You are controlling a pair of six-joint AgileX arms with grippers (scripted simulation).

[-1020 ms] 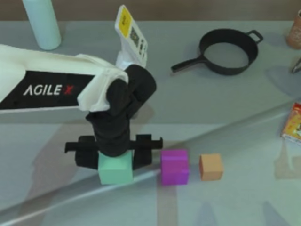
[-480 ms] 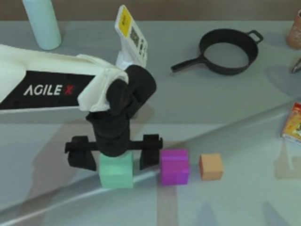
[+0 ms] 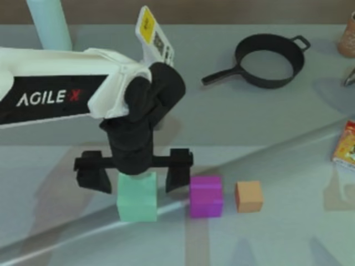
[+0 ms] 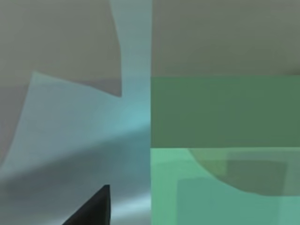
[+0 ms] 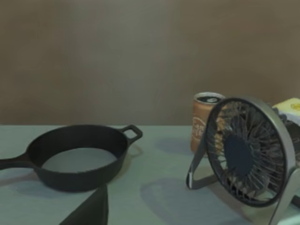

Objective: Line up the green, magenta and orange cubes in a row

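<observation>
Worktop [image 3: 266, 127] carries green cube [image 3: 136, 197], magenta cube [image 3: 206, 196], orange cube [image 3: 248, 196] in row at front. Left hand [image 3: 134, 176] spread above green cube, not gripping. Row appears complete; only retreat left.

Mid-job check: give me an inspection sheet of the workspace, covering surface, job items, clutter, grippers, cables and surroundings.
Surface: grey-green table, light streaks across it.
Job's things: green cube, magenta cube and orange cube stand in a row, small gaps between them.
Clutter: black pan, pale bottle, white device with yellow label, orange box, can, small fan.
Grippers: left gripper above green cube, fingers spread wide, not touching it. Right gripper: not seen from above.
Cables: nothing seen.
Surroundings: plain brown wall.
</observation>
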